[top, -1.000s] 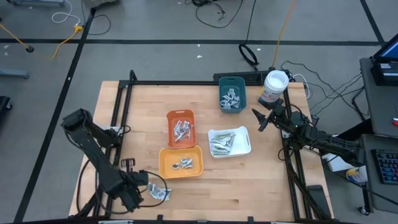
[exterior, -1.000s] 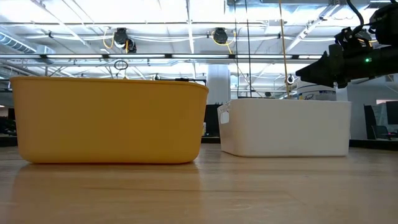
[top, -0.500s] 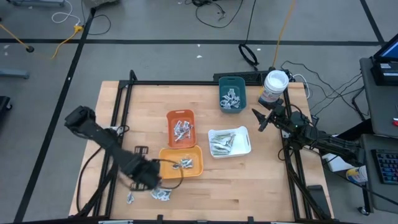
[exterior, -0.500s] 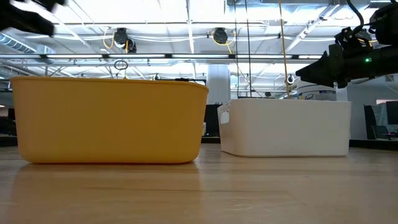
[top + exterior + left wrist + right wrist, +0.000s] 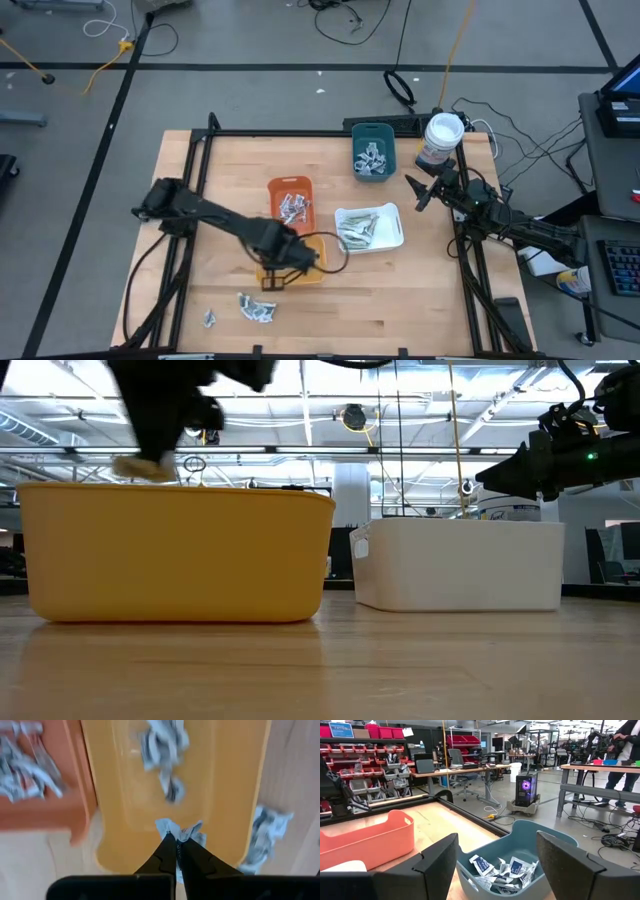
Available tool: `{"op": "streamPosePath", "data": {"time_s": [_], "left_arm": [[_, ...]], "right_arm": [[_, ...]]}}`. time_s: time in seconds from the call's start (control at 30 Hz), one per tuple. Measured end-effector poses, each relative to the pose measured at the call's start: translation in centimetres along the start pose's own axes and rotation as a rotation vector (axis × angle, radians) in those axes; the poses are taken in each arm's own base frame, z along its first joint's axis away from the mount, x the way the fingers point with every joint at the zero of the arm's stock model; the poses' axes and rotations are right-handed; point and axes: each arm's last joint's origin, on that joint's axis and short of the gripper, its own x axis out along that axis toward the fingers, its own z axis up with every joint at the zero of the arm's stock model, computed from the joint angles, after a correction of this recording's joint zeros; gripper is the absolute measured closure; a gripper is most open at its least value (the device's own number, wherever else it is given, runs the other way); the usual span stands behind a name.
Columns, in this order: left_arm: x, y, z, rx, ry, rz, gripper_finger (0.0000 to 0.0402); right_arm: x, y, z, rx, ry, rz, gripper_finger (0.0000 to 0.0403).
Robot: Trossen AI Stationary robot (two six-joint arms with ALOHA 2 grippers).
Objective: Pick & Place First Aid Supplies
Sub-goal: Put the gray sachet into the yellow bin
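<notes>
Over the last second the left arm has swung from the table's front-left corner, where it was down among the loose packets, to a spot above the yellow tray (image 5: 298, 262). The left gripper (image 5: 176, 851) is clenched on 1 silvery-white sachet (image 5: 179, 831), whose crumpled edges stick out past the closed fingertips, and it hangs directly over the tray's floor. My reading is that 1 pick is done and the drop into this tray is the step in hand; opening the fingers here should land the sachet with the others.

Counted from left to right in the high view:
- Loose packets (image 5: 256, 309) on the bare wood at the front left: a small piece and a larger crumpled cluster, so at least 2, though the exact number is too small to tell.
- Yellow tray: 1, holding a small clump of sachets, seen in the left wrist view.
- Orange tray (image 5: 291, 184): 1, with a pile of sachets too tangled to count.
- White tray (image 5: 394, 226): 1, holding pale green-white strips.
- Teal tray (image 5: 373, 133): 1, with blue-marked sachets.
- White tub (image 5: 441, 138): 1, at the far right corner.

That makes 4 trays. The right gripper (image 5: 414, 193) waits above the table's right part, released, its fingers spread wide and holding nothing, looking toward the teal tray.
</notes>
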Motion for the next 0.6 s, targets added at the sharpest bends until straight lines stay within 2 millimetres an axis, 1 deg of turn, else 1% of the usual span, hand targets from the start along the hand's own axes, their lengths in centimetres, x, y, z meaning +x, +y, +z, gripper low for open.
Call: {"op": "streamPosePath", "data": {"time_s": [0.1,0.17,0.33,0.43,0.6], "left_arm": [[-0.1,0.5,1.9,-0.017,-0.020,-0.009,0.0394],[0.3,0.8,3.0,-0.030,-0.025,-0.012,0.0395],[2.4,1.1,5.1,-0.073,-0.049,0.007,0.0395],[3.7,1.0,6.0,-0.078,-0.063,0.035,0.0396],[5.6,0.7,7.3,-0.074,-0.075,0.026,0.0393]], "right_arm": [[0.0,0.0,0.0,0.000,0.000,0.000,0.0140],[0.0,0.0,0.0,0.000,0.000,0.000,0.0140],[0.0,0.0,0.0,0.000,0.000,0.000,0.0140],[0.0,0.0,0.0,0.000,0.000,0.000,0.0140],[0.0,0.0,0.0,0.000,0.000,0.000,0.0140]]}}
